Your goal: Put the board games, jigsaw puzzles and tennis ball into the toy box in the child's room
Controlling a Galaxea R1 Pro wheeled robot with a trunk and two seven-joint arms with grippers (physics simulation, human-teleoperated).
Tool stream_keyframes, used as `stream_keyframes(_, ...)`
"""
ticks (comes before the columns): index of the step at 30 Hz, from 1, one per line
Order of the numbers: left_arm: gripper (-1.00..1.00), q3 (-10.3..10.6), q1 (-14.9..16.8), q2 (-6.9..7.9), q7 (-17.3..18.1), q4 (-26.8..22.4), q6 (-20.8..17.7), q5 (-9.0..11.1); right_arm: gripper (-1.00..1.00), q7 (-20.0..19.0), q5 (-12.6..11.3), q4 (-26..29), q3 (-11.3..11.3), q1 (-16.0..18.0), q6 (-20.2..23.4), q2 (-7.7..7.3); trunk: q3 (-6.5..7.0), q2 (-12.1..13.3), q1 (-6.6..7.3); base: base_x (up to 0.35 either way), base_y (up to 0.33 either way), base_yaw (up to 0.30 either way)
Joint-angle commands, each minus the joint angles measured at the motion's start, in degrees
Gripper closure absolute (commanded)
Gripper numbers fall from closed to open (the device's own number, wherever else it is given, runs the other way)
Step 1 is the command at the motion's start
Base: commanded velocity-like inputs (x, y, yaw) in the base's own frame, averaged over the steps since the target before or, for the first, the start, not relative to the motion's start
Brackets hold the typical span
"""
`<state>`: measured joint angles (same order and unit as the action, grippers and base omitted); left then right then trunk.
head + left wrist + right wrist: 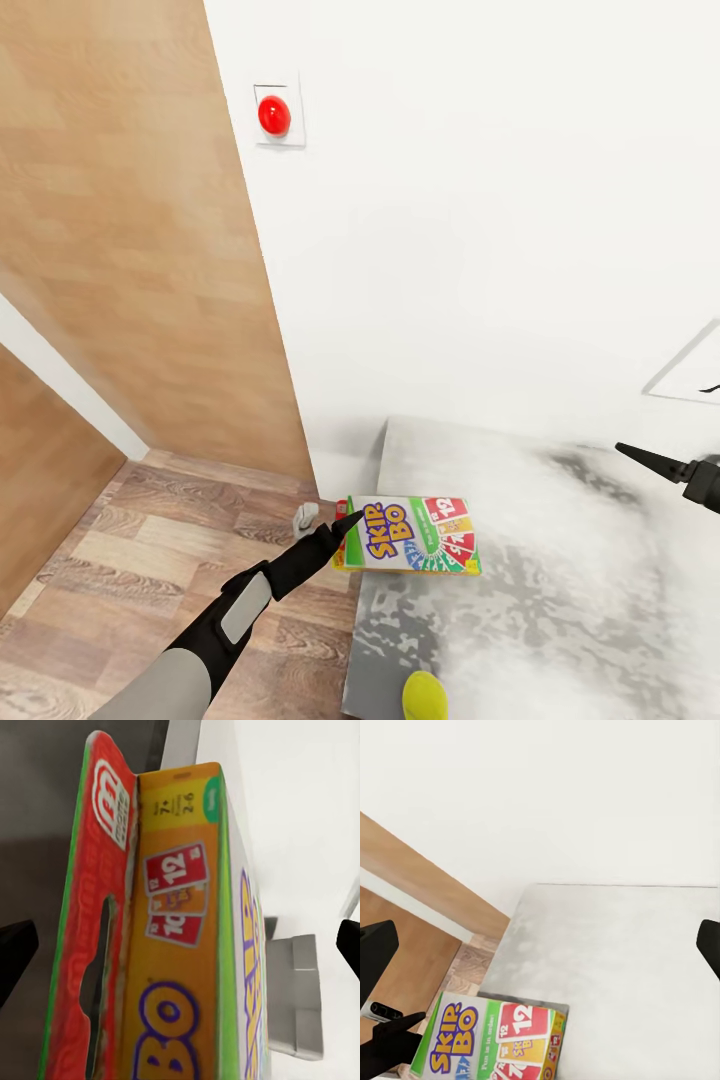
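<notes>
Clearly "SKIP-BO" box (410, 536) — marked "12" — on table (560, 600); left fingers (346, 524) wide beside it, right fingers (640, 458) spread

**Readable print on the game box**

"SKIP-BO" is being shown in purple-outlined yellow letters on the lid of the board game (410, 548); a red card marked "12" is being displayed beside it; on the box's narrow side, "12" and "BO" are being seen again in the left wrist view; smaller print there cannot be read with certainty.
</notes>
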<state>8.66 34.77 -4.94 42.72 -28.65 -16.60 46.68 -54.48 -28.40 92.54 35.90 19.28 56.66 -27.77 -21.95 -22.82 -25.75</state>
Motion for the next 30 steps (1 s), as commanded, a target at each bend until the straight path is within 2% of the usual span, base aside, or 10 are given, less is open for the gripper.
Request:
stream_keyframes(1, -1.00, 0.13, 0.04, 0.02, 0.04, 0.00, -0.54, 0.60, -1.00, -0.27, 0.14, 0.00, 0.05, 0.06, 0.21, -0.01, -0.09, -0.10, -0.03, 0.000, 0.000, -0.003)
stream_keyframes(6, -1.00, 0.13, 0.04, 0.02, 0.05, 0.00, -0.54, 0.65, -1.00, -0.27, 0.16, -0.02, 0.05, 0.06, 0.21, -0.04, -0.09, -0.10, -0.03, 0.000, 0.000, -0.002)
stream_keyframes(7, 1.00, 0.13, 0.04, 0.02, 0.06, 0.00, -0.54, 0.65, -1.00, -0.27, 0.17, -0.02, 0.05, 0.06, 0.21, -0.05, -0.09, -0.10, -0.03, 0.000, 0.000, -0.001)
stream_keyframes(30, 1.00, 0.13, 0.04, 0.03, 0.19, 0.00, -0.54, 0.69, -1.00, -0.27, 0.18, -0.02, 0.13, 0.06, 0.27, -0.15, -0.09, -0.10, -0.03, 0.000, 0.000, 0.000)
